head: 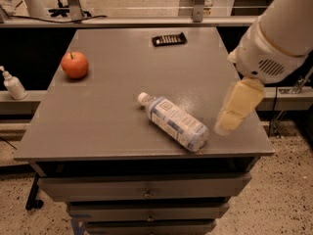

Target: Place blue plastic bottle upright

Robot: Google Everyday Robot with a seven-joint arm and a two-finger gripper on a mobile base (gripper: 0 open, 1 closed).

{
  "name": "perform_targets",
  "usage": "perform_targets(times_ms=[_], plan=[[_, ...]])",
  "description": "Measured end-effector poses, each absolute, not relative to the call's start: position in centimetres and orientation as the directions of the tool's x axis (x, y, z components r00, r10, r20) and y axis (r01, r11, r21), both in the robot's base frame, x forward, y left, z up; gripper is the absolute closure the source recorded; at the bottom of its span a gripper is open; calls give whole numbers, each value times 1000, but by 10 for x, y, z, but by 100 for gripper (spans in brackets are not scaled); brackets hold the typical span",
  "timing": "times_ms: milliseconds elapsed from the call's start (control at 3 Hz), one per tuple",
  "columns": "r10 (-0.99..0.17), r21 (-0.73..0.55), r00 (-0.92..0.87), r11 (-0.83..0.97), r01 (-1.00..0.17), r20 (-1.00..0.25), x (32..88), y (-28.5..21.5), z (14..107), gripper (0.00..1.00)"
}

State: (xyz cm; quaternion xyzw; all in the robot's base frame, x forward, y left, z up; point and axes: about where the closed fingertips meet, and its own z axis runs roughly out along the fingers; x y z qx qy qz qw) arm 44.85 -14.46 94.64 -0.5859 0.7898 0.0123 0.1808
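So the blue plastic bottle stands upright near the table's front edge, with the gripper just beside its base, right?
No: the camera view shows the blue plastic bottle lying on its side, not upright. It is near the table's front edge, with the gripper just beside its base.

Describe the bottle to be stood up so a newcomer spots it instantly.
On the grey table, look near the front edge, just left of the gripper at the right side. The blue plastic bottle lies there on its side: clear, white cap, pale blue-and-white label, the only bottle on the tabletop.
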Motion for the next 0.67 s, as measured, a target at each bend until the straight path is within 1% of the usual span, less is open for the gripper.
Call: perform_targets(times_ms=[333, 667], plan=[[-897, -118, -310, 361, -925, -314, 455, -87, 923, 0], [-870, -43, -380, 413, -910, -313, 455, -45, 906, 0]])
